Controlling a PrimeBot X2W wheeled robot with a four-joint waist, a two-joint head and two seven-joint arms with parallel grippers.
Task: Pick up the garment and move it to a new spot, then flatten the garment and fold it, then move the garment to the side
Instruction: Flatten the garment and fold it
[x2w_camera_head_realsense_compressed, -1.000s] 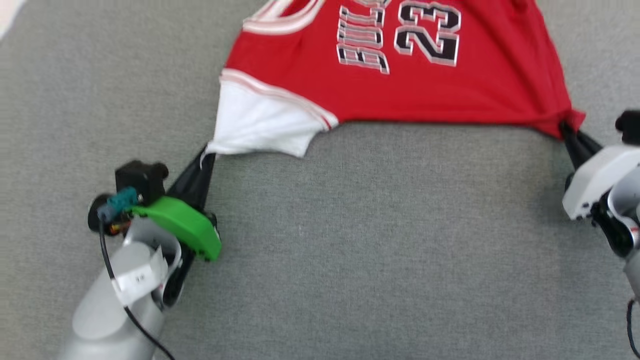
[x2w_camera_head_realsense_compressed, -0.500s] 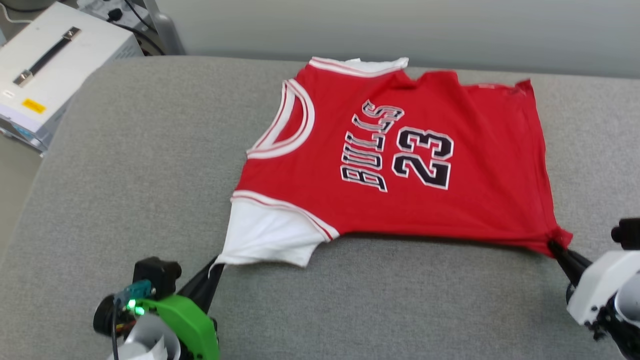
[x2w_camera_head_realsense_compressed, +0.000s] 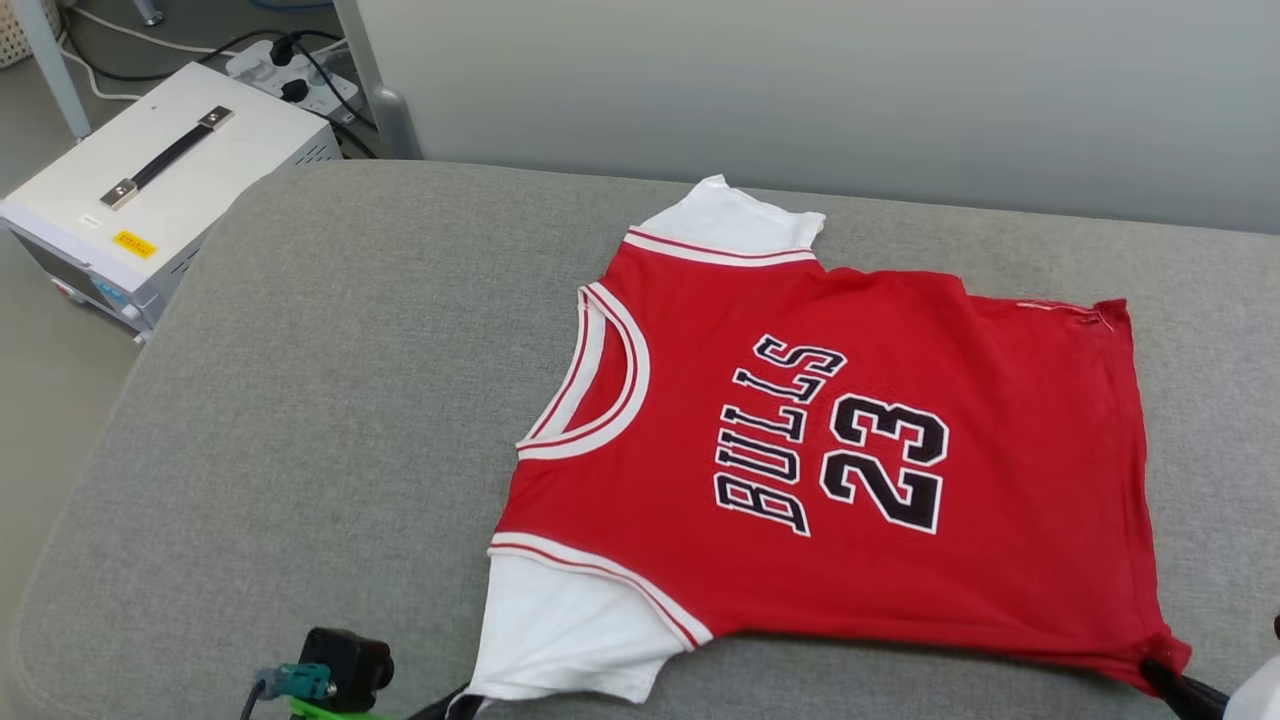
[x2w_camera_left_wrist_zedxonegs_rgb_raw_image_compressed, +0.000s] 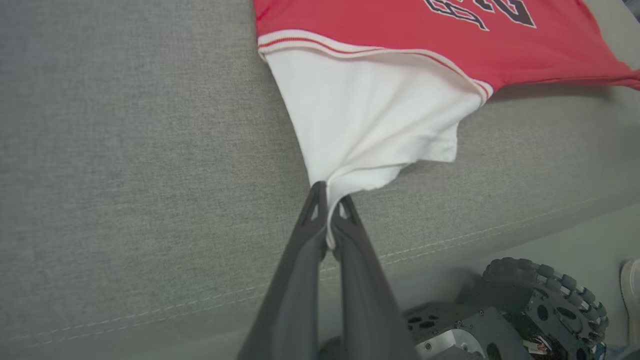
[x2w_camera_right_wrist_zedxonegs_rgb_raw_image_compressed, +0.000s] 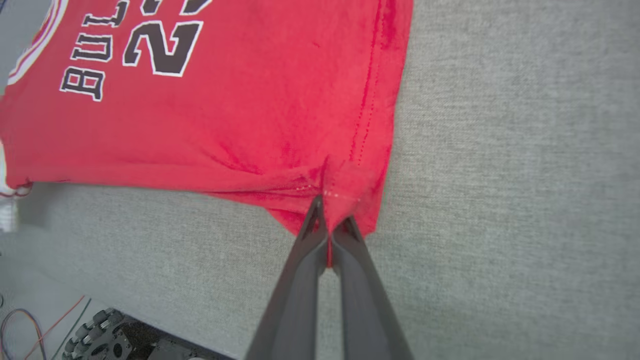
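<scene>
Got the garment (x2w_camera_head_realsense_compressed: 1030, 520) spread flat on the right half of the grey cushion (x2w_camera_head_realsense_compressed: 330, 400), near side almost at the front edge. Clamped tight on the white sleeve corner with the left gripper (x2w_camera_left_wrist_zedxonegs_rgb_raw_image_compressed: 327, 192), and on the red hem corner with the right gripper (x2w_camera_right_wrist_zedxonegs_rgb_raw_image_compressed: 330, 210). Loads of bare room toward the left edge. Past the far-left corner, a white box (x2w_camera_head_realsense_compressed: 230, 150) with a black handle and yellow sticker, plus a power strip (x2w_camera_head_realsense_compressed: 290, 75). Reads "BULLS 23" on the chest.

Left gripper (x2w_camera_head_realsense_compressed: 450, 703) and right gripper (x2w_camera_head_realsense_compressed: 1160, 675), at the near edge of the grey fabric cushion (x2w_camera_head_realsense_compressed: 330, 400): bodies cut off by the head view's bottom edge. Red jersey with white sleeves (x2w_camera_head_realsense_compressed: 850, 450): pinched corners hidden between dark fingers (x2w_camera_left_wrist_zedxonegs_rgb_raw_image_compressed: 300, 260). Yellow label (x2w_camera_head_realsense_compressed: 134, 243) on white black-handled box (x2w_camera_head_realsense_compressed: 260, 135): illegible.
</scene>
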